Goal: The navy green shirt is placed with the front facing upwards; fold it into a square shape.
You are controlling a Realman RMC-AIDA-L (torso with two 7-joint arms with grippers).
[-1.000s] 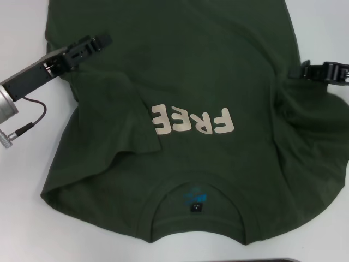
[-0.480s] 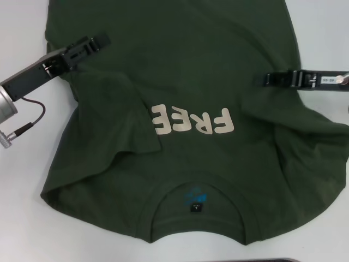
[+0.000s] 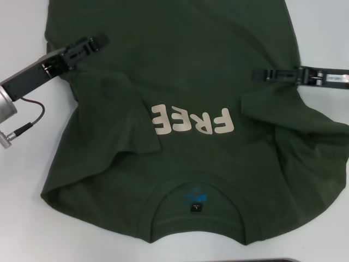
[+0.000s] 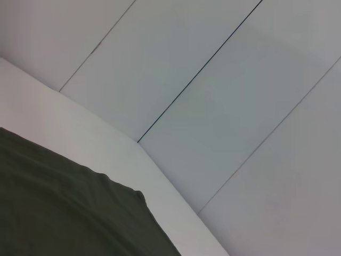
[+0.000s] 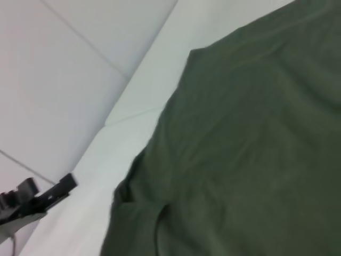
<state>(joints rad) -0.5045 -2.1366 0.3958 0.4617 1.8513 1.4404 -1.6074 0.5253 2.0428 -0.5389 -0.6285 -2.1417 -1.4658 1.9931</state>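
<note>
The sleeve folds were in hand — the navy green shirt (image 3: 180, 82) lay face up, its left sleeve turned inward. The right gripper (image 3: 260, 74) reached in from the right edge, the left gripper (image 3: 100, 39) lay on the left edge; whether either pinched cloth, I could not tell. Next, I judged, the right gripper wanted drawing away.

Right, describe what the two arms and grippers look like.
The left gripper is black and slim, mounted on a grey boxy body ending in a silver cylindrical wrist, with a dark cable looping to a metal plug. The right gripper is likewise black and narrow, with a black section bearing a small white label.
</note>
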